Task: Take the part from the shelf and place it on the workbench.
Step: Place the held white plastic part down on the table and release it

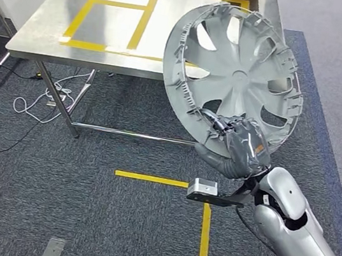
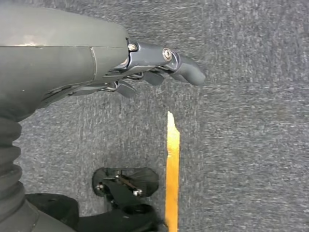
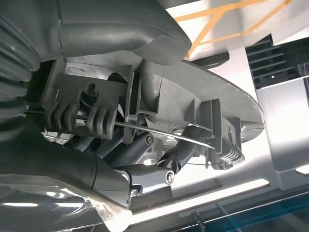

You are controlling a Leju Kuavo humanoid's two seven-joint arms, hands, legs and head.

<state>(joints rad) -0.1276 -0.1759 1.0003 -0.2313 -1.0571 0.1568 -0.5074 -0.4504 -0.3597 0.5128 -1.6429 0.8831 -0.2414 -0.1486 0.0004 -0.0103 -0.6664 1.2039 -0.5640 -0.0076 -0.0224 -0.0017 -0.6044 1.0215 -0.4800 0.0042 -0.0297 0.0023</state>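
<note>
The right arm reaches up and forward from the lower right, silver and bent at the wrist. Its right hand grips the near rim of the wheel cover, dark fingers curled under the rim's ribbed edge and the thick thumb pressed over the opposite face, so the cover stands tilted just beyond the hand. The left hand hangs low, holding nothing, its fingers stretched out nearly straight and close together.
</note>
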